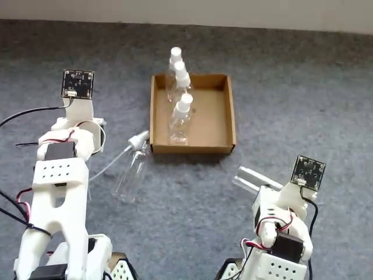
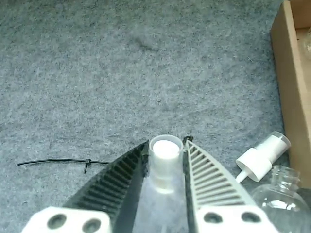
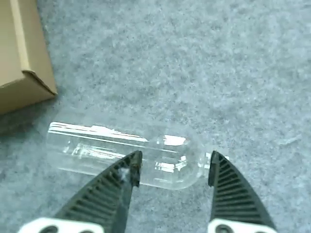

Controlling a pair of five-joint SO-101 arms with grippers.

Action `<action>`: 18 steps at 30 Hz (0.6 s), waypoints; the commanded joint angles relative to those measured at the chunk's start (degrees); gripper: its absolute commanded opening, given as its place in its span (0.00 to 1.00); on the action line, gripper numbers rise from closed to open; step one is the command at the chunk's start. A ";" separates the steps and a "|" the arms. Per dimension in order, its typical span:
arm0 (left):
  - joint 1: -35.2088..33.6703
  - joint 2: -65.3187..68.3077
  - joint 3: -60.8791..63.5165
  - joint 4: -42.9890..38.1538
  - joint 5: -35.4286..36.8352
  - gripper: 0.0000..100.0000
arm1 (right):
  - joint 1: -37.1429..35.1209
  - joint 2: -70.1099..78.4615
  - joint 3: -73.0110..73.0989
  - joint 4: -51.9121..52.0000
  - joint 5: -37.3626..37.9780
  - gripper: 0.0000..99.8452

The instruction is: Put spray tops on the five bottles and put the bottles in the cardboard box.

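As your left gripper (image 2: 166,145) sits clamped on a white spray top (image 2: 165,151) above the grey carpet (image 1: 303,87), your right gripper (image 3: 176,162) hangs with its fingers spread along the length of a clear bottle (image 3: 112,145). That bottle lies on its side, uncapped, well apart from the cardboard box (image 1: 230,111).

Three capped bottles (image 1: 179,119) already stand in the box. A fourth bottle (image 1: 131,172) lies bare just outside the box's corner, with a loose spray top (image 1: 139,140) beside its neck.

The step in hand looks to be the right arm's grasp, so that the held top can be fitted.

- **Grip point:** the fingers now straddle the bottle's rounded end, where a smooth clear wall would likely slip out. Shift along to the straight body before you close.
- **Pressure:** close gently, as thin plastic of this kind probably buckles.
- **Presenting the neck:** lift, tip the bottle upright, and turn the open neck toward the left arm.
- **Fitting the top:** the clear part below the held top shows between the fingers, so line it up over the mouth slowly and press straight down.
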 commanded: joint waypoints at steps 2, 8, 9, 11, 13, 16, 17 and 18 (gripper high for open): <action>1.01 -0.22 -0.31 0.18 0.62 0.10 | -3.47 17.01 -9.98 -4.18 -4.92 0.19; 1.01 -0.22 -0.31 0.35 0.62 0.10 | -4.18 52.26 -28.70 1.89 -18.02 0.20; 1.01 -0.22 -0.31 0.35 0.62 0.10 | -4.44 57.19 -32.22 3.74 -22.15 0.20; 1.01 -0.22 -0.31 0.35 0.62 0.10 | -4.70 65.63 -37.85 6.11 -29.63 0.20; 1.01 -0.22 -0.31 0.35 0.62 0.10 | -4.70 72.40 -42.07 6.64 -34.73 0.21; 1.01 -0.22 -0.31 0.26 0.62 0.10 | -4.35 79.16 -45.85 6.46 -37.10 0.21; 1.01 -0.22 -0.31 0.26 0.62 0.10 | -4.35 80.75 -46.73 6.11 -37.71 0.21; 1.01 -0.22 -0.31 0.35 0.62 0.10 | -4.35 81.63 -47.34 5.32 -38.59 0.21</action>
